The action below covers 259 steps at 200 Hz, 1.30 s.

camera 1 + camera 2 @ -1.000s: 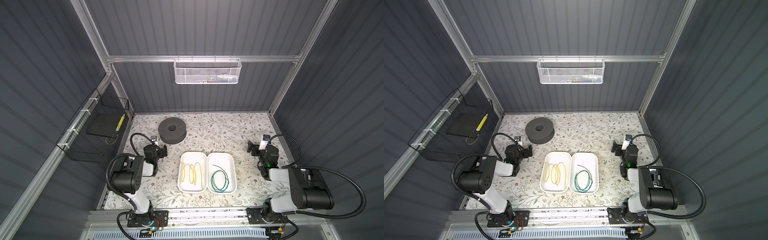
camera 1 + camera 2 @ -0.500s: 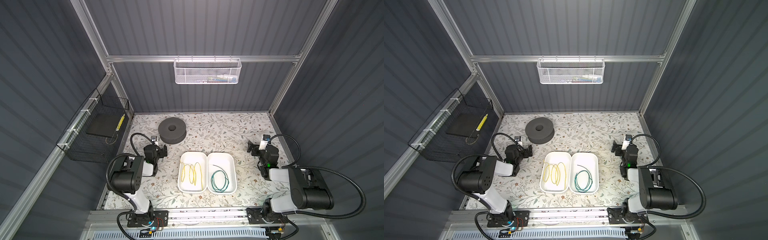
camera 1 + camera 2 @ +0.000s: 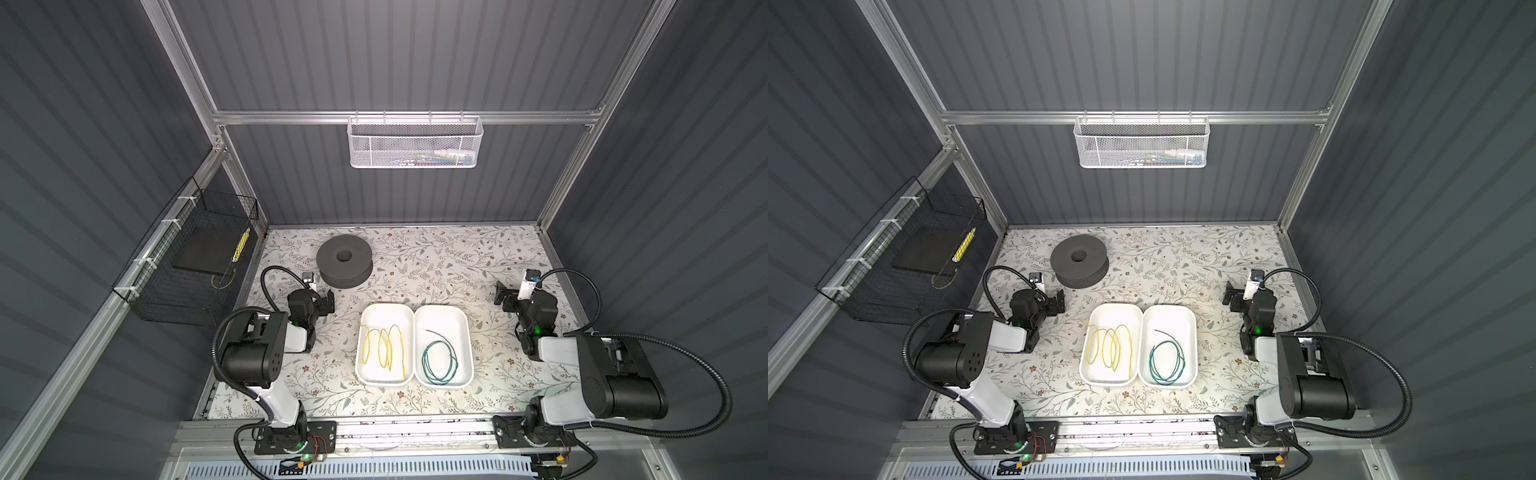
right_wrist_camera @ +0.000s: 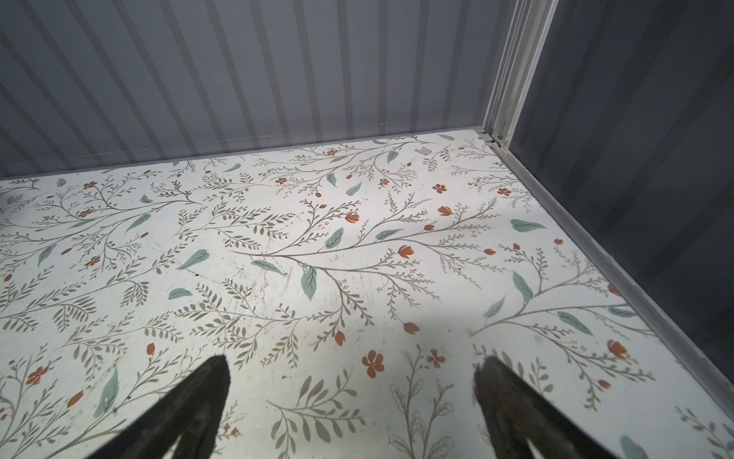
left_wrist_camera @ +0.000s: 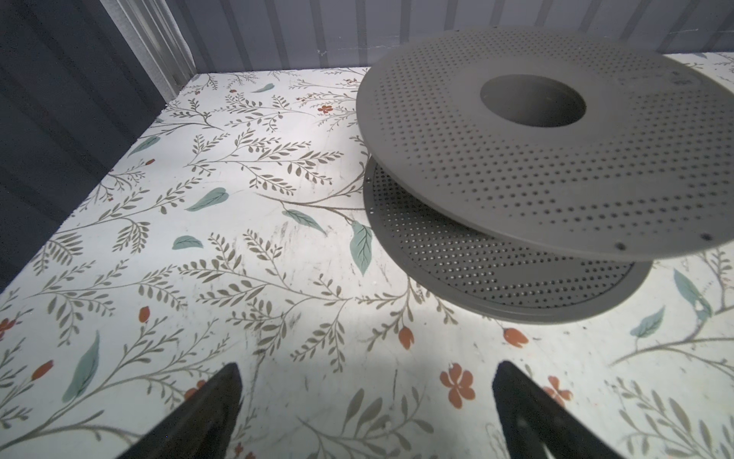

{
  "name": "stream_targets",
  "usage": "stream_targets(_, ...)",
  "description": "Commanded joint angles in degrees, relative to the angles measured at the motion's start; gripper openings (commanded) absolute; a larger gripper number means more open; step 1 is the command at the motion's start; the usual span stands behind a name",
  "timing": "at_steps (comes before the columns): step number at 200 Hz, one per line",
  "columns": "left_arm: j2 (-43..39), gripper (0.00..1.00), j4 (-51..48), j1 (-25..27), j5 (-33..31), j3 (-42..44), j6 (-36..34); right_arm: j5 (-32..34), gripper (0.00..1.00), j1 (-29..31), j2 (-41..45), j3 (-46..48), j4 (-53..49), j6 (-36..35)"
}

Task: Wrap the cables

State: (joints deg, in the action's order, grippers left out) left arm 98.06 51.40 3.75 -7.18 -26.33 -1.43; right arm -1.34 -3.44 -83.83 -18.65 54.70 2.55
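The cables lie in two white trays at the front middle, seen in both top views. Loose loops of the yellow cable [image 3: 385,348] [image 3: 1112,348] fill the left tray [image 3: 386,306]. A coil of the green cable [image 3: 424,362] [image 3: 1151,362] rests in the right tray [image 3: 442,307]. My left gripper [image 3: 320,293] [image 5: 367,381] hovers low and open, left of the trays, just in front of a grey perforated spool [image 3: 344,266] [image 5: 556,159]. Open and holding nothing, my right gripper [image 3: 513,293] [image 4: 351,377] hangs over bare table right of the trays.
A white mesh basket [image 3: 415,143] hangs on the back rail. A black wire basket [image 3: 195,266] holding a black pad and a yellow item is fixed to the left wall. Dark ribbed walls enclose the flowered table [image 3: 436,266].
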Motion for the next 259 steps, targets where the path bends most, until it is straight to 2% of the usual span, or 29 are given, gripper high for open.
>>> stream_targets(1, 0.29, 0.99, -0.44, -0.32, 0.14, -1.26, -0.08, -0.33, 0.99, -0.22, 0.42, -0.24, 0.32, 0.09)
stream_targets(60, 0.21, 1.00, 0.15, -0.32, -1.05, -1.26, 0.29, 0.13, 0.99, -0.08, 0.60, 0.01, 0.91, -0.04)
stream_targets(72, -1.67, 0.99, -4.01, -0.32, -0.48, -3.02, 0.21, 1.49, 0.99, 0.86, 2.95, -0.44, -1.79, -0.61)
stream_targets(84, -5.59, 0.99, -13.70, -0.32, 2.40, -6.47, -1.13, 3.68, 0.99, 2.91, 8.58, -2.09, -8.90, -2.46)
stream_targets(95, -9.01, 0.99, -20.61, -0.32, 3.75, -9.66, -0.90, 7.28, 0.99, 6.09, 14.85, -5.82, -19.36, -3.55)
stream_targets(111, -15.98, 1.00, -23.53, -0.32, 5.39, -10.69, 3.19, 12.58, 0.99, 10.98, 22.09, -12.66, -32.96, -3.17)
stream_targets(125, -22.64, 1.00, -25.41, -0.32, 9.12, -11.38, 5.67, 18.59, 0.99, 16.02, 25.00, -19.03, -42.59, -3.50)
stream_targets(137, -28.63, 1.00, -28.65, -0.32, 11.70, -12.58, 9.35, 25.05, 0.99, 20.14, 26.61, -25.69, -52.69, -0.72)
stream_targets(143, -31.53, 0.99, -31.33, -0.32, 12.03, -13.31, 11.63, 26.35, 0.99, 21.09, 27.23, -29.61, -58.96, 3.50)
stream_targets(154, -36.86, 1.00, -37.25, -0.32, 12.18, -15.23, 15.96, 22.21, 0.99, 20.88, 28.42, -35.13, -69.35, 13.76)
stream_targets(164, -40.82, 0.99, -44.20, -0.32, 10.72, -17.23, 20.78, 18.36, 0.99, 20.68, 29.54, -36.52, -71.25, 20.93)
stream_targets(168, -42.32, 0.99, -47.45, -0.32, 9.38, -18.17, 23.64, 16.83, 0.99, 20.60, 30.52, -36.16, -72.11, 25.77)
stream_targets(177, -45.22, 1.00, -56.15, -0.32, 5.65, -20.32, 30.94, 12.43, 0.99, 19.85, 32.40, -33.92, -70.51, 30.75)
stream_targets(185, -47.72, 0.99, -65.61, -0.32, 1.65, -22.33, 36.89, 7.74, 0.99, 19.04, 34.04, -30.67, -66.93, 32.06)
stream_targets(196, -51.10, 1.00, -72.37, -0.32, -0.65, -22.29, 38.47, 7.88, 0.94, 18.91, 34.20, -29.61, -68.43, 34.96)
stream_targets(215, -57.39, 0.99, -74.88, -0.32, 0.07, -18.09, 37.74, 6.84, 0.91, 18.91, 29.63, -33.90, -78.03, 34.70)
stream_targets(228, -60.75, 0.99, -76.23, -0.32, 2.48, -15.93, 37.77, 7.23, 0.85, 18.96, 25.21, -37.94, -85.47, 34.69)
stream_targets(243, -62.69, 0.99, -79.09, -0.32, 4.24, -15.01, 38.10, 7.79, 0.80, 19.04, 22.16, -39.76, -89.42, 34.47)
stream_targets(259, -63.09, 1.00, -83.15, -0.32, 4.63, -14.94, 38.90, 8.19, 0.79, 19.33, 21.34, -39.32, -90.34, 35.04)
